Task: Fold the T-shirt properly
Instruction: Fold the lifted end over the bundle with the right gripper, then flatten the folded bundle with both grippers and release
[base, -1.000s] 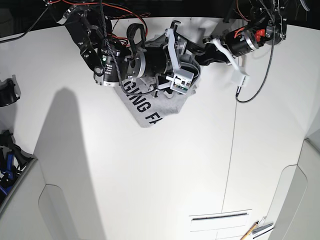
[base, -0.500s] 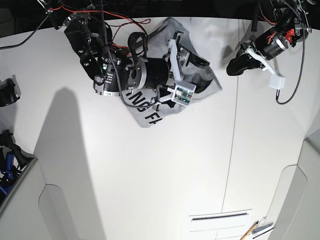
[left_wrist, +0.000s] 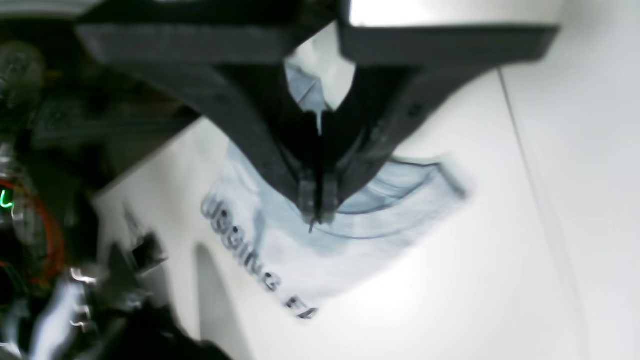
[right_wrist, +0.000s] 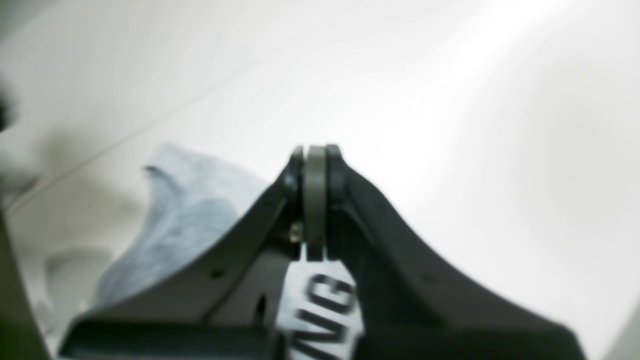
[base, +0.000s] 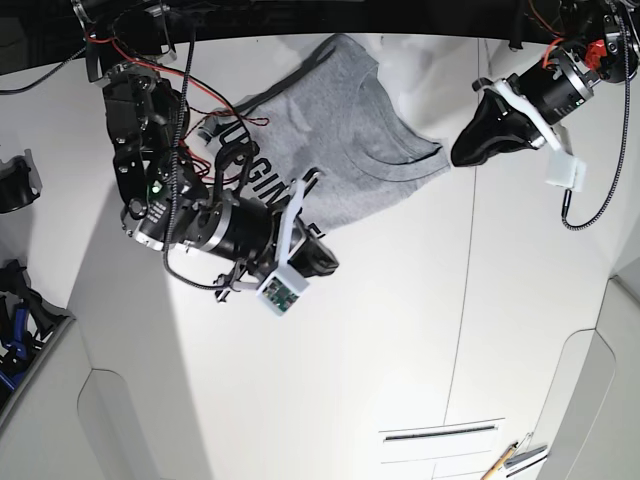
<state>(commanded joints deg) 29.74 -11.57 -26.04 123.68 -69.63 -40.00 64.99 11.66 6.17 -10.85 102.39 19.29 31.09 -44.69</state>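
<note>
A broad white counter (base: 400, 330) with a thin seam fills the base view; a dark strip runs along its far edge; the light heather-grey cotton T-shirt with black block letters (base: 340, 130) lies crumpled toward twelve o'clock. The right gripper (right_wrist: 315, 200) has its jaws closed on a fold of lettered cloth; the left gripper (left_wrist: 317, 200), near two o'clock, has its jaws pressed together, holding nothing that shows.

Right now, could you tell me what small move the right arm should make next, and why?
Probably draw the right gripper, its fingers shut on an edge of the T-shirt, out over the bare table and lower it so the cloth lies flat. The shirt is rumpled, lettering up. The left gripper is shut beside its far corner; it holds no cloth.
</note>
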